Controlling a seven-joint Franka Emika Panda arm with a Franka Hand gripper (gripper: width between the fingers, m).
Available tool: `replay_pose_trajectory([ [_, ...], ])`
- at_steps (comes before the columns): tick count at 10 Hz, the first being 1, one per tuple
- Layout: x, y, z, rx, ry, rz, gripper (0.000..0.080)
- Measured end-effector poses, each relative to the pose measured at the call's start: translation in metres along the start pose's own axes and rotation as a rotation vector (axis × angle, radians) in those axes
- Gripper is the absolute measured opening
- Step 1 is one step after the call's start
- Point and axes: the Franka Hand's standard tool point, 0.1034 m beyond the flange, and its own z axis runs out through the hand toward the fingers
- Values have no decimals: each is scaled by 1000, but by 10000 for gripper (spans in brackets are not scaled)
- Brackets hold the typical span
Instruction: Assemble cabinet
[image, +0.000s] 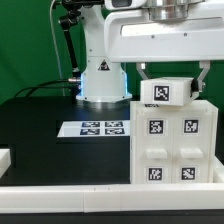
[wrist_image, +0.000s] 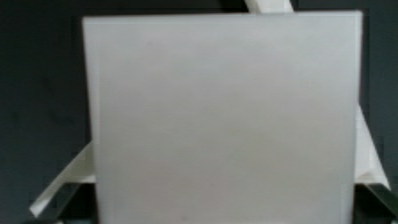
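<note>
**Cabinet upright, top block gripped**

Exterior view: the cabinet (image: 170, 145) stands on the table (image: 50, 155) at the exterior view's right. Its long axis is vertical and 5 tags face the camera. The gripper (image: 170, 78), its fingers spread wide, clamps the top block (image: 168, 92).

Wrist view: the top block's (wrist_image: 214, 120) blank white face fills the frame.

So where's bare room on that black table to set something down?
Bare table lies to the exterior view's left of the marker board, and between that board and the front rail. That view's right is crowded: the cabinet stands there, the pincer over it.

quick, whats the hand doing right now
hand: closed on the top block, a finger against each side, on top of the cabinet
</note>
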Motion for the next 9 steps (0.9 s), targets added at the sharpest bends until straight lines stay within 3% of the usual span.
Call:
replay_pose_trajectory([
  [6,-4,-10,1,19,16,551,564],
  [9,-2,-12,1,54,15,785,564],
])
